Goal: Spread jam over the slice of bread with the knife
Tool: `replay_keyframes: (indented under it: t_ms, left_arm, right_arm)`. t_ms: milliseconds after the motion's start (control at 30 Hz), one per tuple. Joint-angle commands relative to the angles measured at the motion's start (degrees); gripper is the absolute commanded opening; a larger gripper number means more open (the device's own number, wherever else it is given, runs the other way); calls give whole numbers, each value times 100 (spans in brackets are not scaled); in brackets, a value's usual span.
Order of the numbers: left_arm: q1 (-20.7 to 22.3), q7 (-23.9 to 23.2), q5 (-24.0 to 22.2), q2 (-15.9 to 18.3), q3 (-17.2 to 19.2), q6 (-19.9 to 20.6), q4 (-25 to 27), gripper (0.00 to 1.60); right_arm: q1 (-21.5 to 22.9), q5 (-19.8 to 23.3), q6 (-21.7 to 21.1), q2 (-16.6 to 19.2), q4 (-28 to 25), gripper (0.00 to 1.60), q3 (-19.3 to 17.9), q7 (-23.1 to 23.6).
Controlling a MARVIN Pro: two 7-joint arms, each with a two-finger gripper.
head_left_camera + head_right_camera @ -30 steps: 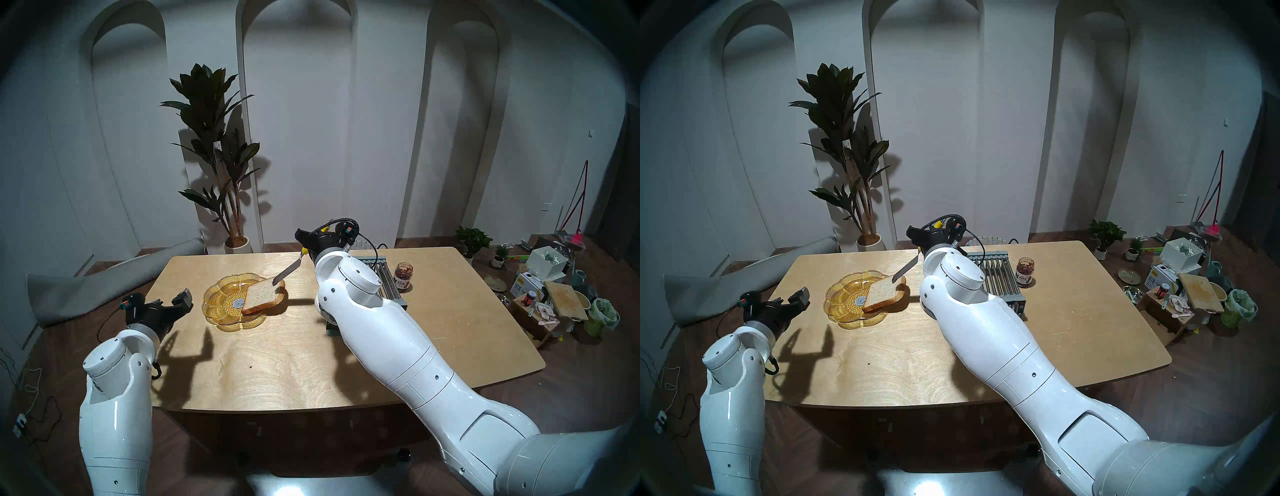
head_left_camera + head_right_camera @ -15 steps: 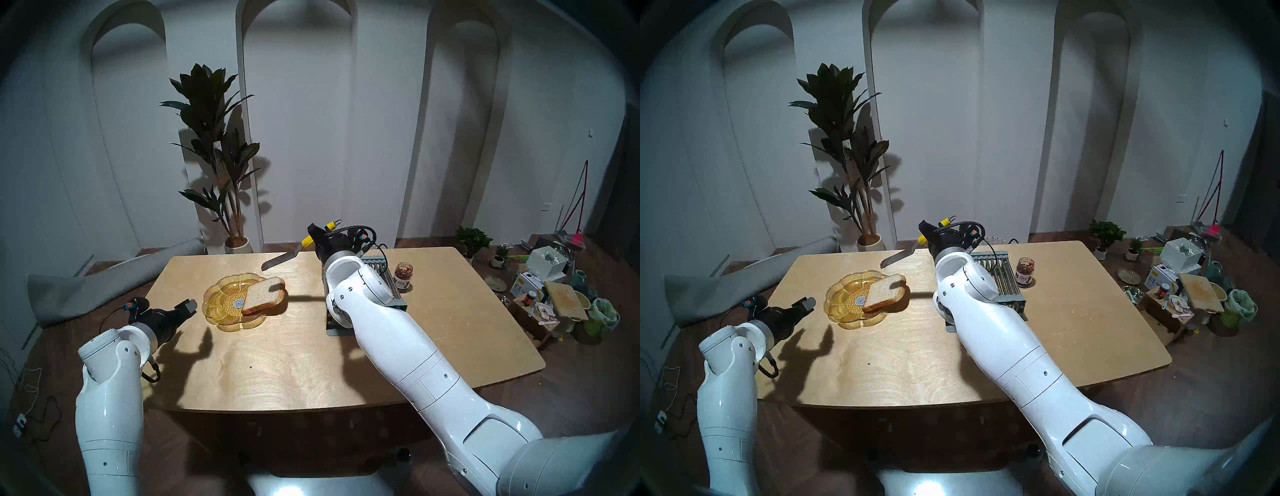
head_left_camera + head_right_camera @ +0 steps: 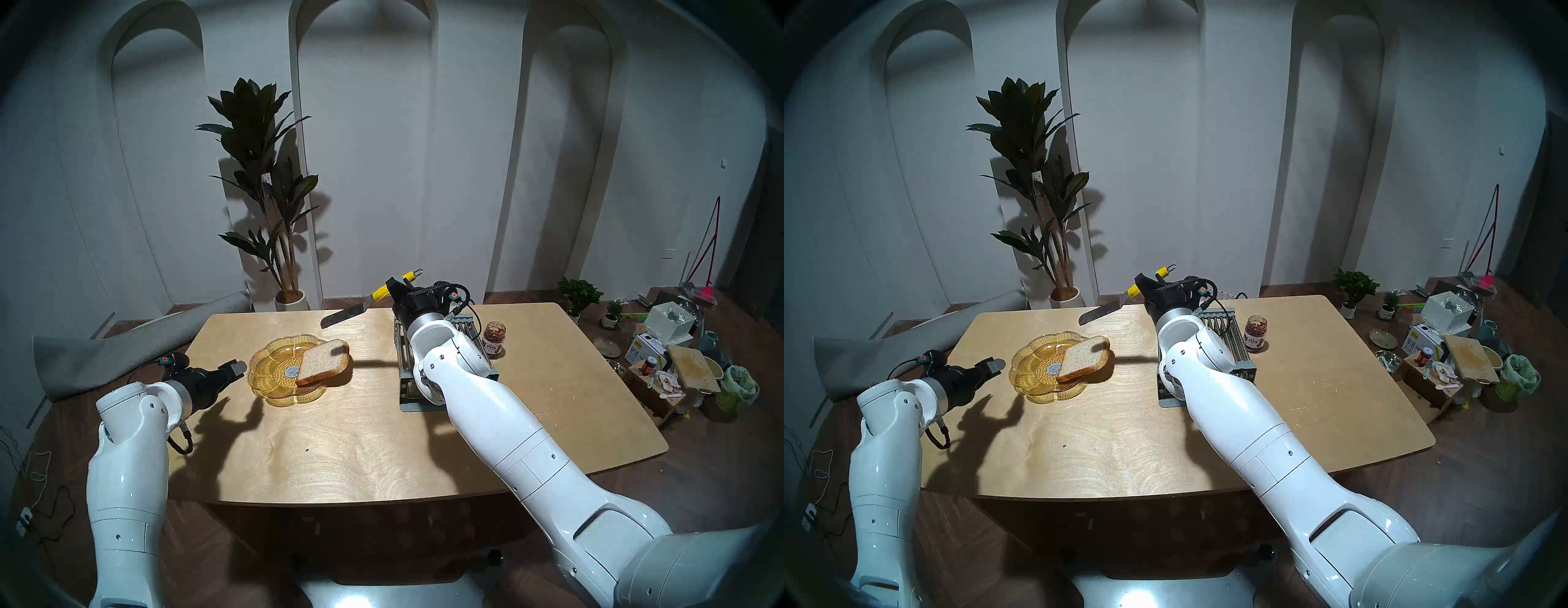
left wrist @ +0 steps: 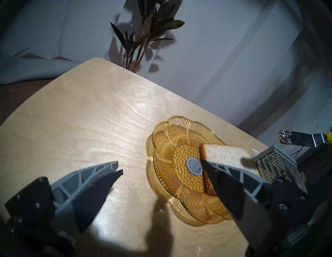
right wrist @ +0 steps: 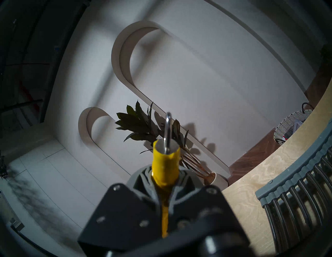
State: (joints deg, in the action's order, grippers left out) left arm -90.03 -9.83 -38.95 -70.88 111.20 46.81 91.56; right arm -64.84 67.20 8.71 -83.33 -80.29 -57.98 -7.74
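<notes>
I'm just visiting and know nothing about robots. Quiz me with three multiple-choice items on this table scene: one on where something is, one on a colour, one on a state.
1. Where does the slice of bread lie?
A. Partly on the amber plate, overhanging its rim
B. On the metal rack
C. Flat on the bare table

2. What colour is the knife handle?
A. Red
B. Yellow
C. Black

3. How is the left gripper?
A. Shut on the bread
B. Shut on the plate
C. Open, holding nothing

Answers: 1 A, one end rests on the plate, the other juts past the rim. 2 B, yellow shows on both sides of the right gripper. 3 C, its fingers stand apart.
</notes>
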Motion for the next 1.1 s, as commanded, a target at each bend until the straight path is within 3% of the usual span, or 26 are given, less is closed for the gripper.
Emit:
replay_keyframes:
  t_ms: [0, 500, 800, 900, 1067]
  left_arm:
    - [405, -324, -11, 376, -189, 32, -291, 160]
    - [791, -504, 15, 575, -596, 92, -855, 160]
    - [1122, -363, 42, 545, -813, 133, -1298, 160]
    - [1167, -377, 39, 550, -852, 120, -1371, 147]
    - [1237, -360, 44, 545, -924, 109, -1469, 141]
  right_arm:
    - [95, 50, 164, -150, 17, 0, -1, 306]
    - [136, 43, 279, -249, 213, 0, 27, 193]
    - [143, -32, 365, -277, 292, 0, 26, 167]
    - [134, -39, 384, -293, 325, 0, 16, 151]
    - [141, -41, 417, -310, 439, 0, -8, 169]
